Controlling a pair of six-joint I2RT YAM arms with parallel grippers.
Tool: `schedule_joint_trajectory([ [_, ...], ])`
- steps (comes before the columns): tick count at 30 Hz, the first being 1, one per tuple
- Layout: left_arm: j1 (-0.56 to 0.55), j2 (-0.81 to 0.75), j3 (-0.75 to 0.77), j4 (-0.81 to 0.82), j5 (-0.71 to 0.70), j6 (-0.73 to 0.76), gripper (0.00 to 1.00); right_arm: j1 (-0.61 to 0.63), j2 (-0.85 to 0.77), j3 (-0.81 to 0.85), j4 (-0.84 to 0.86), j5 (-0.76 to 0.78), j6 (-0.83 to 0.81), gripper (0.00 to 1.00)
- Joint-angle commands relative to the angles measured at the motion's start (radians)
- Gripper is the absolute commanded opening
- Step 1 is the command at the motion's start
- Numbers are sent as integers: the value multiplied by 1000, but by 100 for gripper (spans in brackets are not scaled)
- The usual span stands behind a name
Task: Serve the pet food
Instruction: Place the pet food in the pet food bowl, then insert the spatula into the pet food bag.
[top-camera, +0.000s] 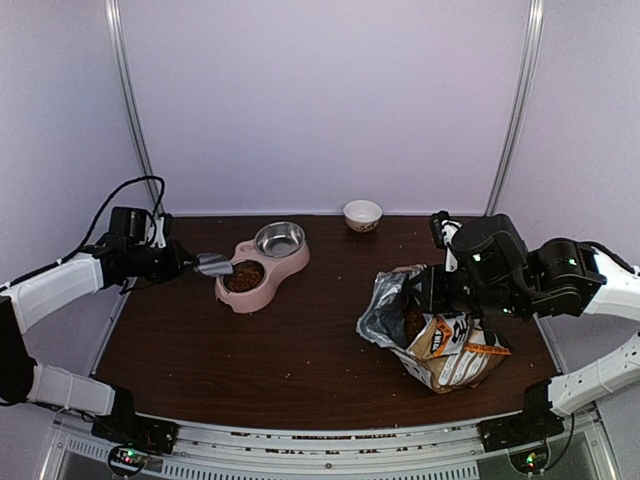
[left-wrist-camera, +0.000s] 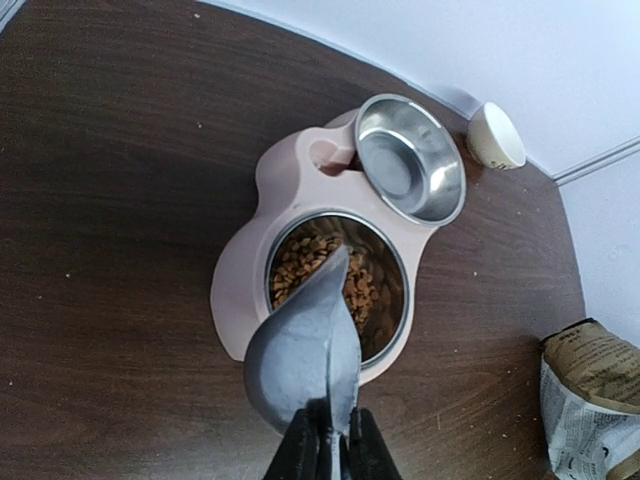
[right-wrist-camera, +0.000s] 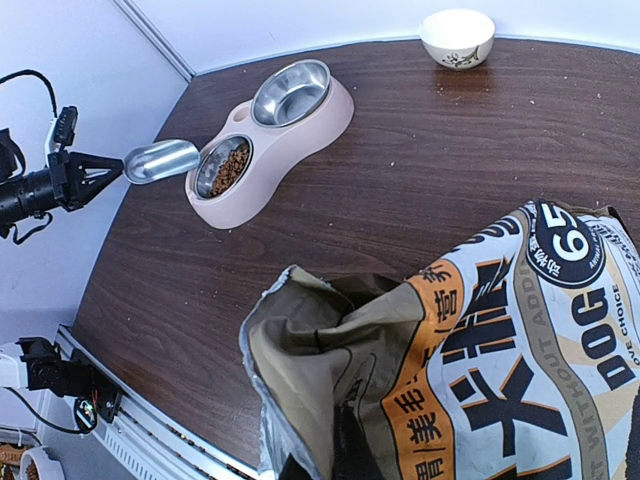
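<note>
My dark wood tabletop (top-camera: 300, 350) sits between pale walls (top-camera: 320, 100). Left gripper (left-wrist-camera: 330, 428) pinches the scoop (left-wrist-camera: 300, 355) above the kibble (left-wrist-camera: 300, 265). Right gripper (right-wrist-camera: 345, 448) clamps the bag (right-wrist-camera: 480, 360), its print legible only wrist-side.

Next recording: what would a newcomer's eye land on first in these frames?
The metal scoop, gripped by the left end effector, hovers at the rim of the pink feeder's near bowl, which holds brown kibble. At right, the big printed food bag stands open, its rim pinched by the right end effector.
</note>
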Motion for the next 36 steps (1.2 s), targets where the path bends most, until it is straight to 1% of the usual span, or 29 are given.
schedule_joint_trajectory([
  [1, 4, -108, -34, 106, 68, -57, 0, -1, -9, 30, 41, 24, 6, 0],
  [4, -33, -181, -27, 90, 84, -54, 0, -2, -9, 33, 39, 25, 3, 0],
  [6, -80, -223, -12, 74, 98, -47, 0, -4, -5, 37, 38, 24, 1, 0],
  [10, -224, -273, 21, 33, 106, -33, 0, -5, 7, 39, 43, 19, -2, 0],
  [13, -339, -289, 24, 37, 90, -63, 0, -5, 15, 39, 58, 10, -1, 0],
  [16, -452, -304, 6, 99, 74, -118, 0, -5, 24, 46, 57, 3, 1, 0],
  [19, -567, -296, -24, 233, 85, -200, 0, -4, 23, 39, 60, 0, 7, 0],
  [21, -639, -265, -20, 310, 84, -229, 0, -5, 19, 28, 67, -2, 11, 0],
  [24, -740, -184, 28, 355, 93, -208, 0, -5, 27, 31, 66, -14, 8, 0],
  [27, -813, -85, 81, 410, 117, -197, 0, -5, 43, 43, 63, -20, 2, 0],
  [32, -879, 66, 137, 515, 126, -228, 0, -4, 44, 46, 74, -31, -2, 0],
  [36, -925, 189, 228, 504, 115, -209, 0, -2, 36, 36, 79, -42, 2, 0],
])
